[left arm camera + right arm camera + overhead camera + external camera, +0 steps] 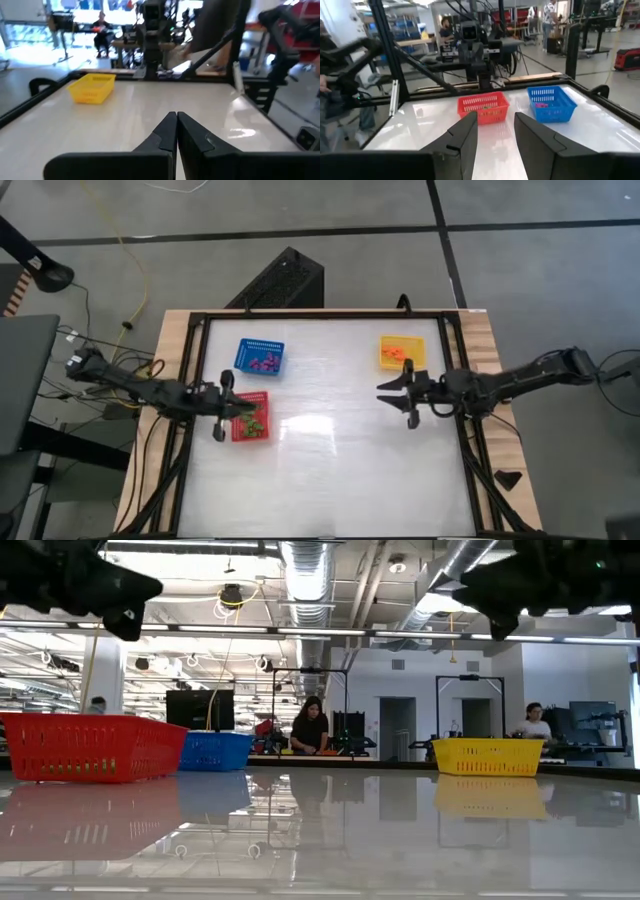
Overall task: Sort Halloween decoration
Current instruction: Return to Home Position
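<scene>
All the toys look sorted. From above, on the table (330,480), the purple trinkets (263,363) sit in the blue basket (244,346) at 10 o'clock. The green trinkets (258,421) sit in the red basket (238,437) at 9 o'clock. The orange trinkets (396,356) sit in the yellow basket (384,341) near 1 o'clock.

The left gripper (176,119) has its fingers pressed together and holds nothing. It hangs above the red basket. If it dips while pulling away, it could bump that light basket and spill the green toys. The right gripper (495,122) has its fingers spread and is empty. It is near the yellow basket's 6 o'clock, so a wide swing could knock it.

The high view looks down into the baskets and shows the toys. The low view shows only the basket walls, and people (310,726) in the room behind. The left wrist view shows the fingers touching, which the high view does not make plain.
</scene>
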### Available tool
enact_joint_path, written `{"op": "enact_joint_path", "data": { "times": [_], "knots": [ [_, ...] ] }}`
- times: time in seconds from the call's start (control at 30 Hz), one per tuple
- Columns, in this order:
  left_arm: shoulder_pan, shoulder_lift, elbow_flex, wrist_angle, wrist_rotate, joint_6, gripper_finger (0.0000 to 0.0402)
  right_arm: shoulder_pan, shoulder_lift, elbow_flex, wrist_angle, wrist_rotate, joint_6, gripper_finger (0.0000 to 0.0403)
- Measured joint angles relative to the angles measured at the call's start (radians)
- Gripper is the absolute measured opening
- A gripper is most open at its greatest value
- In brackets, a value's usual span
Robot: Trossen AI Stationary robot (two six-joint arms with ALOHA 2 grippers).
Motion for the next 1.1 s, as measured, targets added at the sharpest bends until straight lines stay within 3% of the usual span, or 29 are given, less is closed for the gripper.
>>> {"op": "enact_joint_path", "data": {
  "times": [0.27, 0.5, 0.73, 1.1],
  "knots": [
    [0.054, -0.188, -0.118, -0.003, 0.074, -0.005, 0.0000, -0.063, -0.070, -0.161, 0.115, -0.016, 0.027, 0.0159],
    [0.087, -0.270, -0.118, -0.164, 0.142, -0.016, 0.0000, -0.154, -0.057, -0.242, 0.191, -0.028, 0.045, 0.0159],
    [0.091, -0.288, -0.119, -0.178, 0.192, 0.019, 0.0000, -0.299, -0.066, -0.242, 0.160, -0.180, 0.037, 0.0159],
    [0.091, -0.278, -0.113, -0.301, 0.053, 0.040, 0.0000, -0.388, -0.068, -0.242, 0.131, -0.180, 0.003, 0.0159]
  ]
}}
